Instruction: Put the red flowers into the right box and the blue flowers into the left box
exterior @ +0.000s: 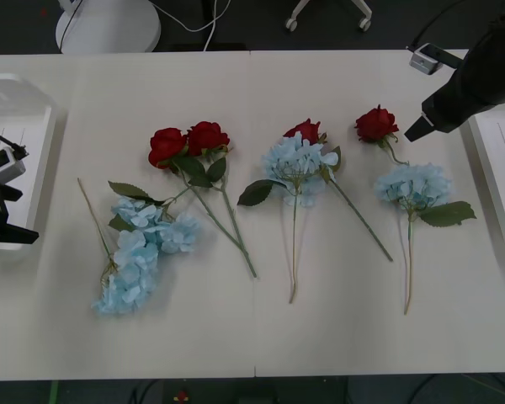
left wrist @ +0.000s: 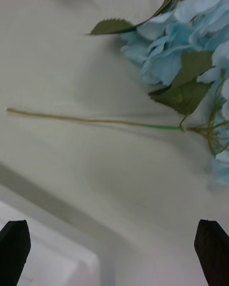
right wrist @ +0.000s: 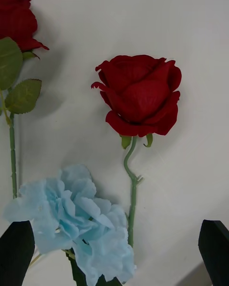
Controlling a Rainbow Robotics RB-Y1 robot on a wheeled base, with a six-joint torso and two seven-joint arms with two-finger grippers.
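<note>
Right tool [right wrist: 114, 255] open over rose [right wrist: 139, 94], left moving

Right claw [exterior: 422, 128] poised over the desk [exterior: 252, 328], fingers apart, just right of the nearest of the red flowers [exterior: 376, 123]. Just before that bloom, one cluster of the blue flowers [exterior: 412, 184]. Off to the claw's right, at the desk's edge, the right box [exterior: 498, 172]. Well left of it, the other blooms and clusters, spread across the desk. Left claw [exterior: 8, 202] above the left box [exterior: 35, 151], fingers apart; just to its right, a stem and two clusters.
</note>
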